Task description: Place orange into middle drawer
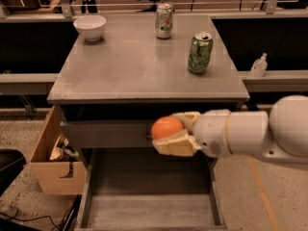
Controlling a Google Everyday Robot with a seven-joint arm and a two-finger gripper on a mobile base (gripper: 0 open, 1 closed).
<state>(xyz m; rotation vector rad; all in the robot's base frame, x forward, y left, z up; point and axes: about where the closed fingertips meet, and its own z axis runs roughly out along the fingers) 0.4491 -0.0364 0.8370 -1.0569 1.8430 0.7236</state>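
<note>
The orange (166,127) is round and bright, held between the pale fingers (175,144) of my gripper (169,131). The gripper is shut on it and reaches in from the right, in front of the flat grey top drawer front (106,134), below the tabletop's edge. The middle drawer (149,211) stands pulled open beneath, a wide shallow grey tray with low side walls and a pale floor. The orange hangs above the drawer's back part, clear of its floor.
The grey table (130,66) carries a white bowl (90,27) at the back left, a silver can (164,20) at the back and a green can (199,52) to the right. A cardboard box (55,170) stands on the floor at the left.
</note>
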